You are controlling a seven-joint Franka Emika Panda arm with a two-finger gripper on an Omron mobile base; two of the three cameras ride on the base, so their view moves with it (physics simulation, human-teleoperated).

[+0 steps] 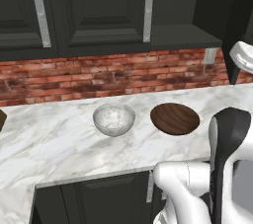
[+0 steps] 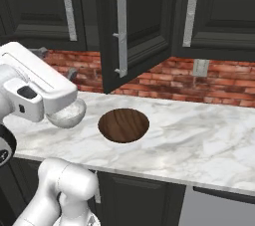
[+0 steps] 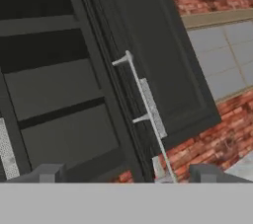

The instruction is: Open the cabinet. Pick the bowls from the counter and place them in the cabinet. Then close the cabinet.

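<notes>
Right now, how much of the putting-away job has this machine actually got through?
Done: one door of the cabinet stands swung open. In hand: the pincer hangs open near that door's handle, holding nothing. Left: the marble bowl and the wooden bowl sit on the counter, to be shelved before the cabinet is closed.

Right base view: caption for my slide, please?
Cabinet door swung open; wooden bowl and marble bowl wait on the counter.
</notes>
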